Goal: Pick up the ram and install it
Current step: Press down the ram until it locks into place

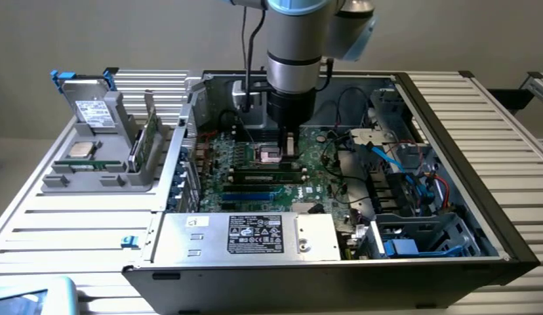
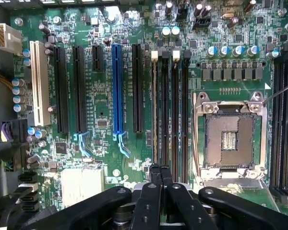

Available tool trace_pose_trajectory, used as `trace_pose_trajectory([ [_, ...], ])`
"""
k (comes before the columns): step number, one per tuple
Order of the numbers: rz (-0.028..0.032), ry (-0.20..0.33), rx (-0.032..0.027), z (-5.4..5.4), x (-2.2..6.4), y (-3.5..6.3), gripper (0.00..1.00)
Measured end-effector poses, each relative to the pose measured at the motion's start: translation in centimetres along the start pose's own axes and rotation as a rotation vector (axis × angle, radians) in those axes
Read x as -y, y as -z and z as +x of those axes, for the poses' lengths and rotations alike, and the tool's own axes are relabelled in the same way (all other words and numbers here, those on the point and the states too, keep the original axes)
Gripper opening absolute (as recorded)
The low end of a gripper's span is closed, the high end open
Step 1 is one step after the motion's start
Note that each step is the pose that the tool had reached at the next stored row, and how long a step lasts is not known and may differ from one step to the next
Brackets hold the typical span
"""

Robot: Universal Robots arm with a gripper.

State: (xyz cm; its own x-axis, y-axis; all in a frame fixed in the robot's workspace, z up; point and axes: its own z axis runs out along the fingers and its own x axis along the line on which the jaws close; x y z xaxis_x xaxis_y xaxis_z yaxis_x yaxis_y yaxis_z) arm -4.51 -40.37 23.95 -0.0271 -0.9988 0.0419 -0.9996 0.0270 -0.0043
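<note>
The claw (image 1: 287, 152) hangs from the arm inside the open computer case (image 1: 455, 131), low over the large green motherboard (image 1: 254, 195). Its fingers are pressed fully together with no gap between them. In the wrist view the closed claw (image 2: 159, 170) sits right at one end of the ram (image 2: 156, 110). From these pictures I cannot tell whether the tips bear on the stick's top edge, but they do not pinch it.

The ram is a long, narrow, thin stick. It stands on edge in one of the memory slots in the middle of the board, just beside the processor socket (image 2: 229, 134). In the exterior view the ram (image 1: 267, 174) shows as a dark green strip with dark chips along its face, running across the board in front of the claw. From the wrist camera it is seen edge-on, a thin pale line along the slot with a pale latch at the far end. The neighbouring memory slots beside it are dark and bare.

On the other side of these slots is a row of long black card slots and one blue slot (image 2: 116, 86). A grey metal power supply (image 1: 245, 236) with a label sits at the near side of the case. On the exterior view's left, a grey holder (image 1: 96, 177) stands on the slatted worktop (image 1: 70, 223), with other parts in it.
</note>
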Motion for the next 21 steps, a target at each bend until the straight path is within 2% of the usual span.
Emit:
trace_pose_trajectory([
  [4, 0.0, 0.0, 0.0001, 0.0, -1.16, 0.22, 0.11],
  [7, 0.0004, 0.0, -0.0001, 0.1, -2.36, 0.23, 0.11],
  [11, 0.0037, 0.0, 0.0, 0.1, -3.7, 0.13, 0.11],
  [15, 0.0054, 0.0, -0.0026, 0.1, -4.02, -0.35, 0.11],
  [21, 0.0057, 0.0, -0.0096, 0.1, -4.27, -0.8, 0.11],
])
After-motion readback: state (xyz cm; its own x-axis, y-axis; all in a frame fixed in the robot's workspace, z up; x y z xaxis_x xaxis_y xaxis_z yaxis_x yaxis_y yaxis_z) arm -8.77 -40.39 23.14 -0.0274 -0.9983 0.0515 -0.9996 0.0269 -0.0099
